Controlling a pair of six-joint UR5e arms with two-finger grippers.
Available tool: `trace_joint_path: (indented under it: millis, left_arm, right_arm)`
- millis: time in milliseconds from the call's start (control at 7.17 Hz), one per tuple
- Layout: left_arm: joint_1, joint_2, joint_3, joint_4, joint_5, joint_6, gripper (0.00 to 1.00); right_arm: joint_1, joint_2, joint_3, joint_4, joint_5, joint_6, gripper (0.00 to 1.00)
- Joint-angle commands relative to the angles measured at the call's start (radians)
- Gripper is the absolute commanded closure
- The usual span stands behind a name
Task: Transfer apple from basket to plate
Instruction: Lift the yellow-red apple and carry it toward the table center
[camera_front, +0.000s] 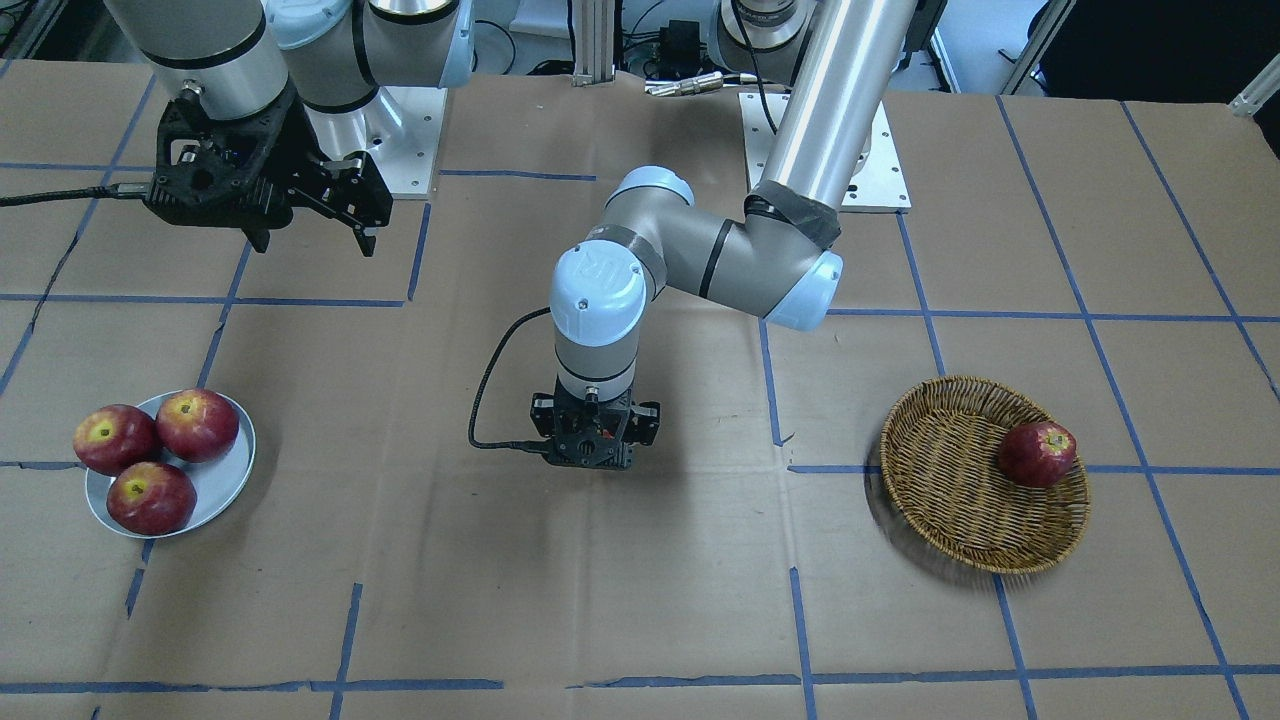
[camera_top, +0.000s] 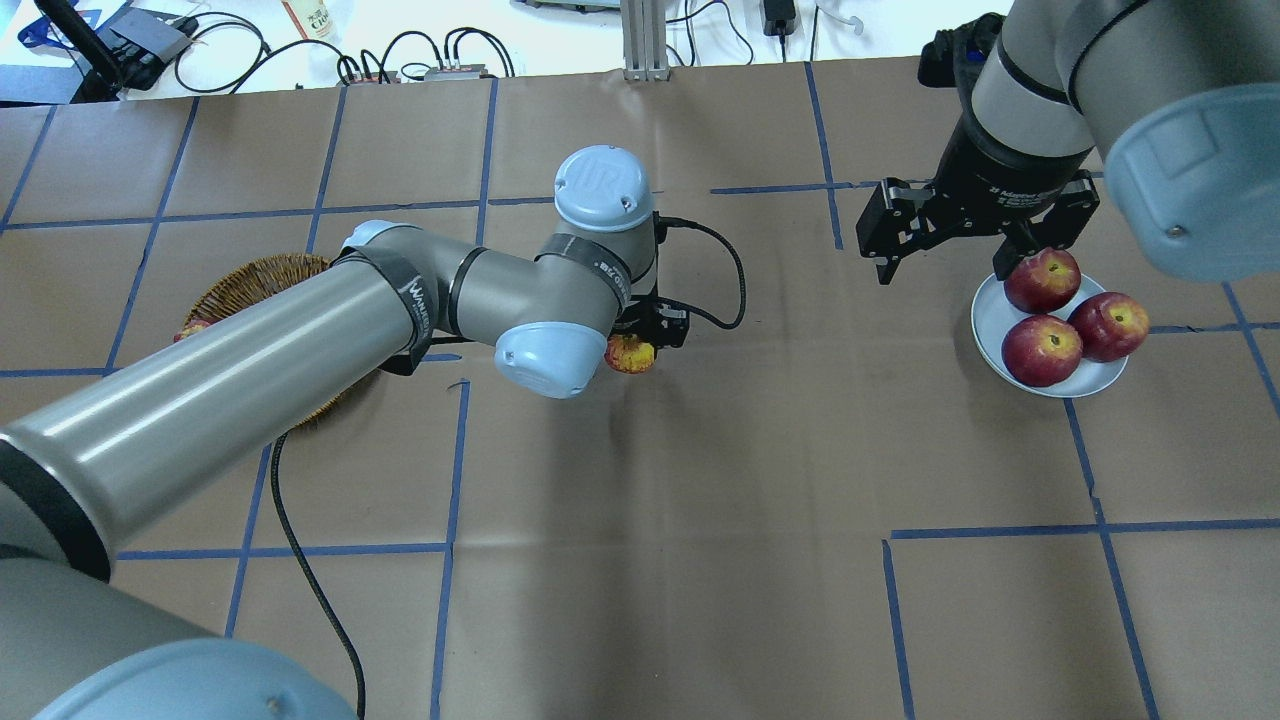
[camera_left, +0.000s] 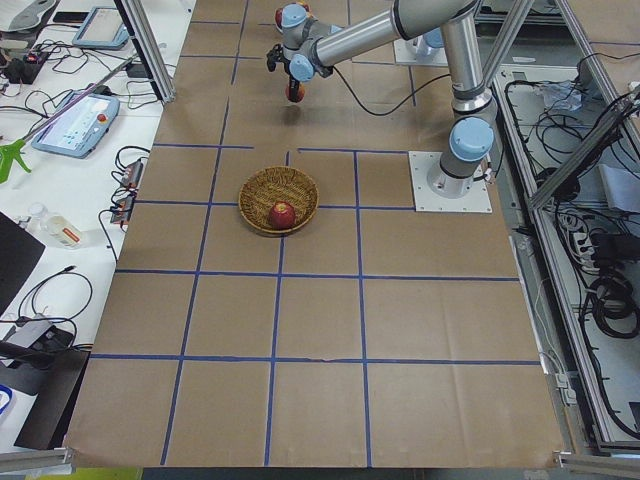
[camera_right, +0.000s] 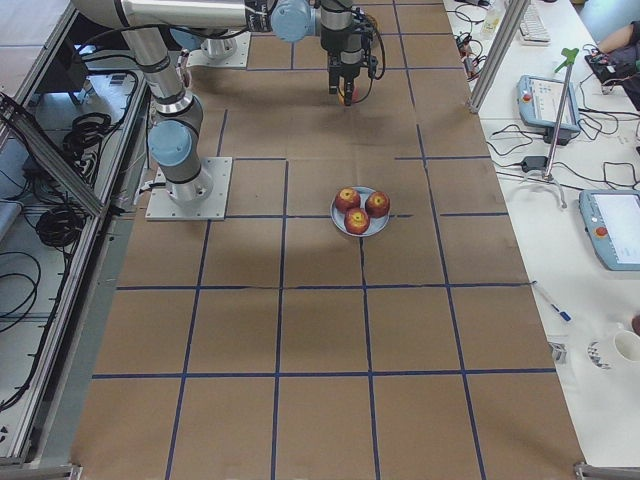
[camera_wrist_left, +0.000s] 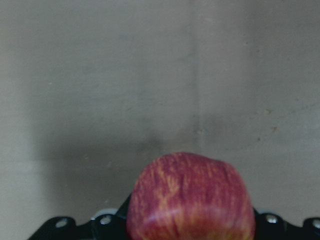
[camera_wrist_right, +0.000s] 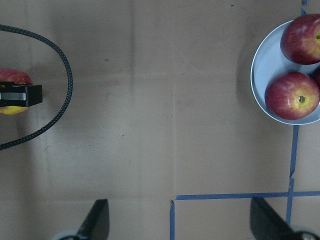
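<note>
My left gripper (camera_front: 594, 448) is shut on the apple (camera_top: 630, 353), orange-red streaked with yellow, and holds it above the middle of the table. The apple fills the bottom of the left wrist view (camera_wrist_left: 190, 200). The wicker basket (camera_front: 930, 500) lies at the left arm's side and holds one dark red apple (camera_front: 1038, 453). The pale grey-blue plate (camera_top: 990, 320) sits at the right arm's side with three red apples (camera_top: 1042, 350) on it. My right gripper (camera_top: 945, 262) is open and empty, hovering high above the table, closer to the middle than the plate.
Brown paper with a blue tape grid covers the table. A black cable (camera_front: 487, 400) loops from the left wrist. The plate (camera_wrist_right: 260, 75) and the held apple (camera_wrist_right: 10, 77) show at the edges of the right wrist view.
</note>
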Motion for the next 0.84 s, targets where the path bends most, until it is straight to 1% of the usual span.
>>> trace_joint_path:
  millis: [0, 140, 279, 419, 558, 698]
  left_arm:
    - [-0.015, -0.032, 0.037, 0.001, 0.001, -0.002, 0.59]
    - [-0.017, -0.043, 0.04, 0.001, 0.004, -0.002, 0.55]
    - [-0.017, -0.054, 0.04, 0.001, 0.002, -0.002, 0.54]
    - [-0.017, -0.057, 0.04, 0.001, 0.007, -0.001, 0.45]
    - [-0.017, -0.057, 0.042, 0.001, 0.007, -0.001, 0.18]
    - [-0.017, -0.055, 0.04, 0.001, 0.006, -0.001, 0.01]
  right_arm:
    - [0.0, 0.0, 0.0, 0.0, -0.002, -0.001, 0.0]
    - [-0.002, 0.0, 0.0, -0.002, -0.002, -0.002, 0.0]
    - [0.0, 0.0, 0.002, -0.003, -0.002, -0.001, 0.0]
    - [0.0, 0.0, 0.002, -0.006, 0.0, -0.001, 0.0]
    - [0.0, 0.002, 0.0, -0.006, -0.002, -0.002, 0.0]
    - [-0.002, 0.0, 0.0, -0.008, 0.001, -0.002, 0.0]
